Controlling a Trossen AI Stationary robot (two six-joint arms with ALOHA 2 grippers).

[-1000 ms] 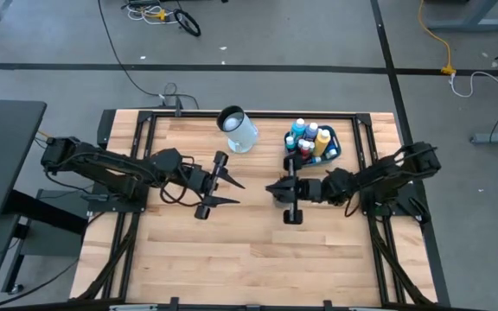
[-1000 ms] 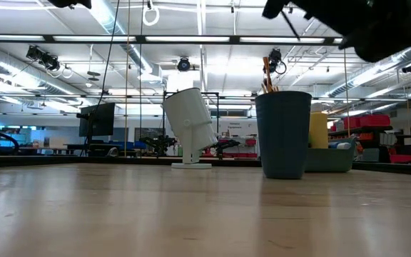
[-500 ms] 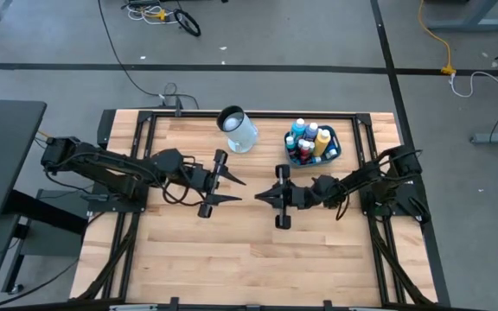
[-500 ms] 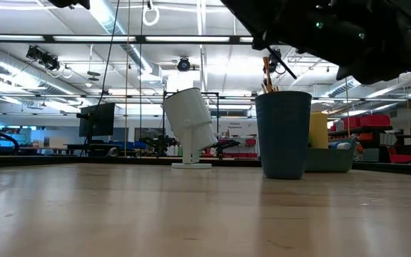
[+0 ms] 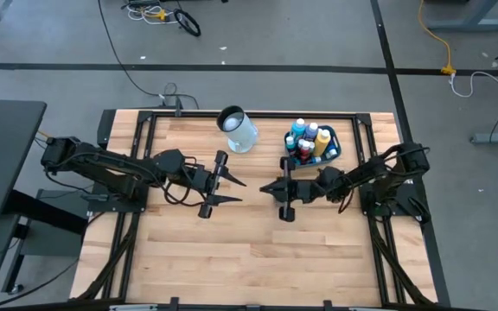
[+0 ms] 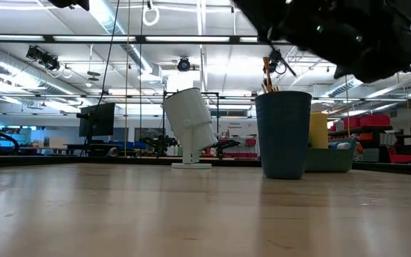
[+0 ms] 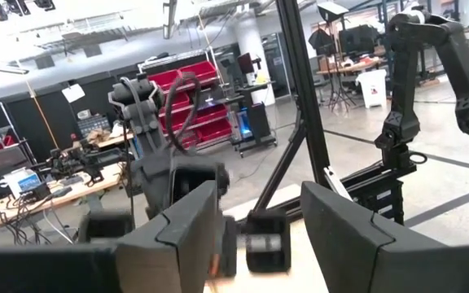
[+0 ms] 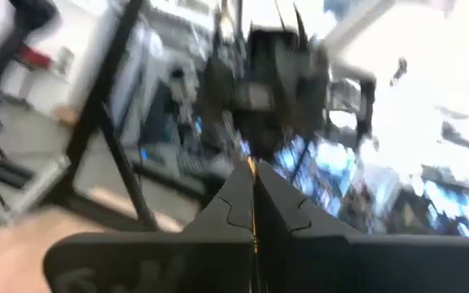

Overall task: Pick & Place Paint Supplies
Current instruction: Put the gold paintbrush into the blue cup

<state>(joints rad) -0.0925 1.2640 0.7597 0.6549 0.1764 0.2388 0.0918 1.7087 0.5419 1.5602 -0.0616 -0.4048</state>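
Observation:
My right gripper hovers over the table's middle, pointing toward the left edge, shut on a thin wood-coloured paintbrush. My left gripper faces it from the left, open and holding nothing; its fingers frame the right arm in the left wrist view. The teal tub at the far right holds several white-capped paint bottles. The dark blue cup stands on the table beside the tub, with brushes sticking up out of it. My right gripper pinches the paintbrush by its thin handle between the two shut fingers. The brush lies along the fingers, and its end pokes out past the fingertips. The fingers are about level, pointing toward the table's left. The brush is lifted clear of the table.
A pale-blue-and-white lamp stands tilted on its base near the far edge, left of the tub. Bare wooden tabletop spreads across the near half. Black frame rails run along the left and right sides.
My right gripper, shut the whole time, shifted slightly toward the table's left and near edge, then drew back a little toward the far edge. In the low view the right arm came in farther across the top. My left arm stayed still.

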